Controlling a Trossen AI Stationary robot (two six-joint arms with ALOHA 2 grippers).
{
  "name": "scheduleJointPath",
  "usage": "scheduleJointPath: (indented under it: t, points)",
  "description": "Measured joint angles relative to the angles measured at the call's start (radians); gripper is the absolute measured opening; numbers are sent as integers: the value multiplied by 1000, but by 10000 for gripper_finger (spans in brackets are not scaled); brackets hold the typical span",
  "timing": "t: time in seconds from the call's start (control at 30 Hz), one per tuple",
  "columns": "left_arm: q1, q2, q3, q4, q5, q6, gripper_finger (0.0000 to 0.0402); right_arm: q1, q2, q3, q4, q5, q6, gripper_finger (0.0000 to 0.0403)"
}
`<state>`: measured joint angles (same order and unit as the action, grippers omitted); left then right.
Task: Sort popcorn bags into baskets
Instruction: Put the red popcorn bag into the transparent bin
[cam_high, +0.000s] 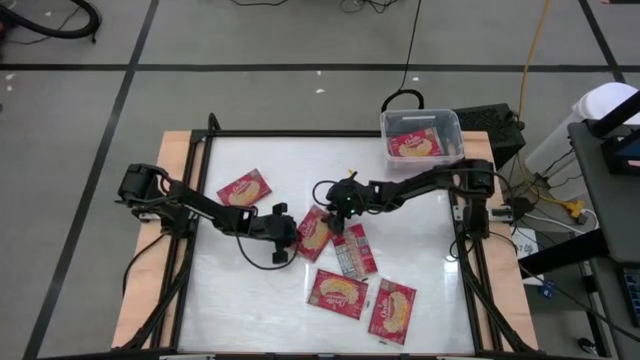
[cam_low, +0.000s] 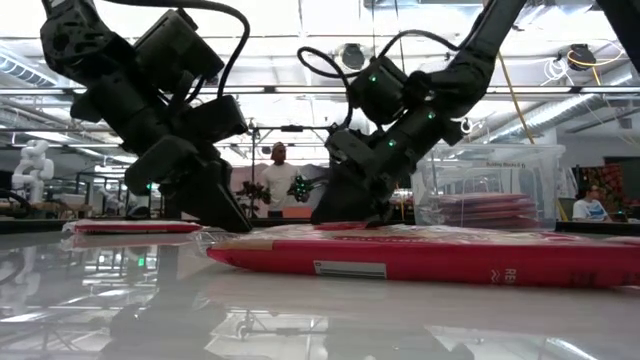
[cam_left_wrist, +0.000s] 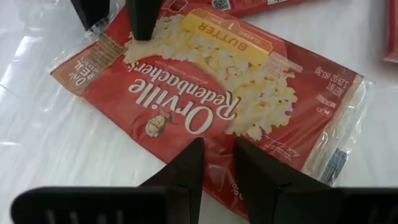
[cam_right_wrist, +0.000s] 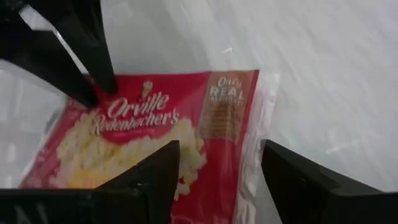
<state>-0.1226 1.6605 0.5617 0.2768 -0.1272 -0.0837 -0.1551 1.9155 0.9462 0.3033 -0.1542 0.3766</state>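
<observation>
High view, frame centre: left gripper (cam_high: 291, 236) fingers pinch one edge of a popcorn bag (cam_high: 313, 233); right gripper (cam_high: 335, 205) fingers spread wide over its opposite edge.

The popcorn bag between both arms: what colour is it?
Red, with a yellow-cream popcorn picture; the popcorn bag shows best in the left wrist view.

High view looks straight down on the desk (cam_high: 430, 250); low view level across it; both wrist views close over one popcorn bag (cam_left_wrist: 211, 93).
</observation>
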Motion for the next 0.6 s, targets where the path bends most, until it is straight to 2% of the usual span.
scheduleJointPath:
  t: [0.13, 0.23, 0.33, 0.5, 0.6]
  points:
    - [0, -1, 0, 4, 0, 5, 92, 5, 24, 1, 35, -23, 0, 201]
    - [0, -5, -1, 3, 0, 24, 92, 4, 30, 0, 81, -106, -2, 177]
    - [0, -5, -1, 3, -3, 43, 92, 5, 28, -3, 113, -136, -23, 132]
    - [0, -84, -8, -59, -15, 100, 92, -3, 24, -3, 137, -147, -73, 20]
    - [1, -190, -6, -104, -91, 135, 92, -8, 19, -3, 144, -155, -85, 12]
